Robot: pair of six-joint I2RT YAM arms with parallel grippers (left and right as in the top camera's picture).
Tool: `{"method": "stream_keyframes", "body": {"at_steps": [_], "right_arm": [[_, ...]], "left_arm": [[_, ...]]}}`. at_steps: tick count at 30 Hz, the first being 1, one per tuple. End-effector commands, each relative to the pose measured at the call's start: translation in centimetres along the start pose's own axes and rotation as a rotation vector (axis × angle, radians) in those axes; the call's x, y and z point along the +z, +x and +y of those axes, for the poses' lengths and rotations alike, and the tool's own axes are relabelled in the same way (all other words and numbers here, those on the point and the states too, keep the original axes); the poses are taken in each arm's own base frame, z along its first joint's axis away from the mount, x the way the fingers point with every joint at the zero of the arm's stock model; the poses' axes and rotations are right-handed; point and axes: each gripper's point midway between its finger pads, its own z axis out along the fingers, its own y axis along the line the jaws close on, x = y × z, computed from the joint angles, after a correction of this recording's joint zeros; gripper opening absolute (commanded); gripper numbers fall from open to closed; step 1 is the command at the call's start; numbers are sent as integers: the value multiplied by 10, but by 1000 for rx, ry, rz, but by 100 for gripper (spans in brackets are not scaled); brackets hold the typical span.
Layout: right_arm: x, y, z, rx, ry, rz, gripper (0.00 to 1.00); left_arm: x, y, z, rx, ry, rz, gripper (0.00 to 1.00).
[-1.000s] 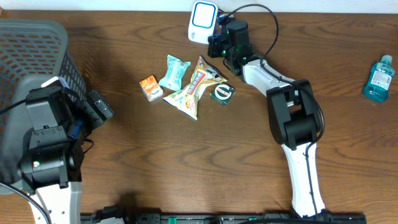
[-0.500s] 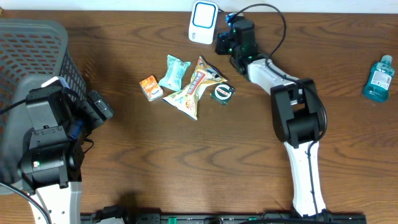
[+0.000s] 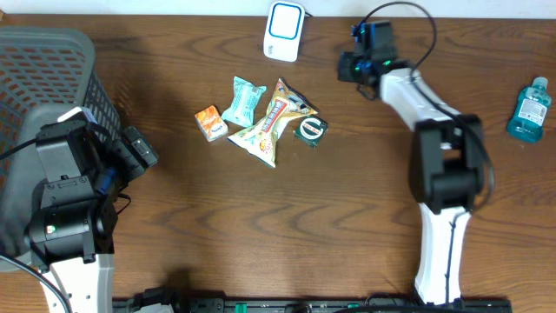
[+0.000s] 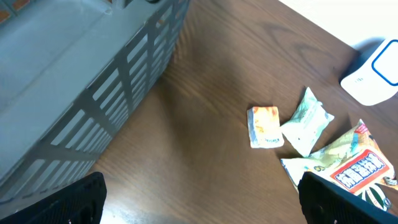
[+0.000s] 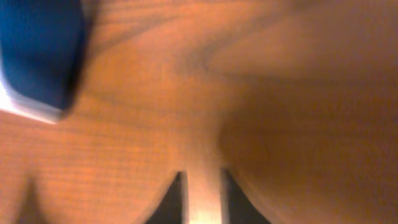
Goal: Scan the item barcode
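right gripper (image 3: 349,64) hangs near the table's (image 3: 347,217) far edge, bare wood around it. its jaws stand a narrow slit apart, empty. left gripper (image 4: 199,202) gapes wide by the basket (image 4: 74,93).

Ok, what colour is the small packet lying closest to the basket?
The small packet is orange, clearest in the left wrist view.

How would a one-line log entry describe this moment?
left gripper: open, empty, by basket | right gripper: slightly open, empty, right of scanner | snack bag: not held
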Motion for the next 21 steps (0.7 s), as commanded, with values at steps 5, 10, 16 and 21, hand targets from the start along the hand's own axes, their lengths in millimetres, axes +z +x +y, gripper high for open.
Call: {"method": "stream_keyframes", "body": {"at_steps": [5,10,16,21], "right_arm": [[-107,16,33,-146,-93,145,81],[-116,55,42,-121,-128,300,90],[-115,93,70,-114,-220,443,88],[-113,109,89,-154,-234,480,76]], "left_arm": [[-1,-3,3,-13,-14,-9,98],[-1,-3,3,-13,-14,-9,98],[-1,-3,3,-13,-14,-9,98],[-1,-3,3,-13,-14,-9,98]]}}
